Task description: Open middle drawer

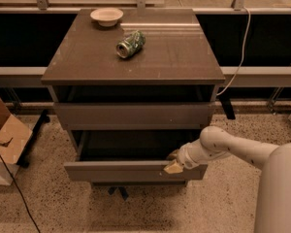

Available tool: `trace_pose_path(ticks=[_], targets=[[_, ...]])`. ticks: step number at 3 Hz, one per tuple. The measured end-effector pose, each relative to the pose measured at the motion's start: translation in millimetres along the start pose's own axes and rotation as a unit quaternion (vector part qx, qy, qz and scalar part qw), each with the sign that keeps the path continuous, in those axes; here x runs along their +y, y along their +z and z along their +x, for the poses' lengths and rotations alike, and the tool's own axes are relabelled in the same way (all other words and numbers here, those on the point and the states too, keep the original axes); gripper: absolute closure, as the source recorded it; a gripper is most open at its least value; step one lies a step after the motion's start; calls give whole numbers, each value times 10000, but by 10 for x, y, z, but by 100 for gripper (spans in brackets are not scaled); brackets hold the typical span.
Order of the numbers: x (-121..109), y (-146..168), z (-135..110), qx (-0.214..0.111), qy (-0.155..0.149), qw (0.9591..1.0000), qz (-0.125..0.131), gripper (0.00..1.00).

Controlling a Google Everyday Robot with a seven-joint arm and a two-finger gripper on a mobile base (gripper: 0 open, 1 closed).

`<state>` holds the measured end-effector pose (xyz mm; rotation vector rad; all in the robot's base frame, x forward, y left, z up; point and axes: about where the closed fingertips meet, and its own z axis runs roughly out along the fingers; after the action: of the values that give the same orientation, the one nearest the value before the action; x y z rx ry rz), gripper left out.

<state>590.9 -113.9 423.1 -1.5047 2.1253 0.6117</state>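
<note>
Cabinet point(136, 72) is standing on a speckled floor point(34, 203), seen from the front and above.

Task thing: the drawer point(136, 171) is sitting pulled well out from the cabinet body, below the upper drawer front point(136, 115). Its plain front panel is projecting toward the camera and the dark interior is showing behind it. The inner walls are lying in shadow, so any contents cannot be made out.

End effector point(174, 163) is resting at the right end of the drawer's front panel, at the top edge, with a pale tip lying over the outer face. It is touching the panel. Whether it is clamped on the edge or sitting loose there, I cannot tell. The white arm point(223, 147) is reaching in from the right, from the robot body point(281, 193) at the lower right corner.

The surface point(174, 57) of the cabinet is carrying two items. A pale bowl point(106, 16) is sitting upright near the back left. A dented green can point(131, 43) is lying on its side just in front of it, apart from it.

A cardboard box point(5, 140) is sitting on the floor to the left of the cabinet. A white cable point(241, 47) is hanging down behind the cabinet's right side.
</note>
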Motion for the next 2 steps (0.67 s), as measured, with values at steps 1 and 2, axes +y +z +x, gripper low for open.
trace_pose_path(ticks=[1,2], targets=[[2,-2,-1,0,1,10000,-2,80],[461,23,187,114,319,9985,-422,57]])
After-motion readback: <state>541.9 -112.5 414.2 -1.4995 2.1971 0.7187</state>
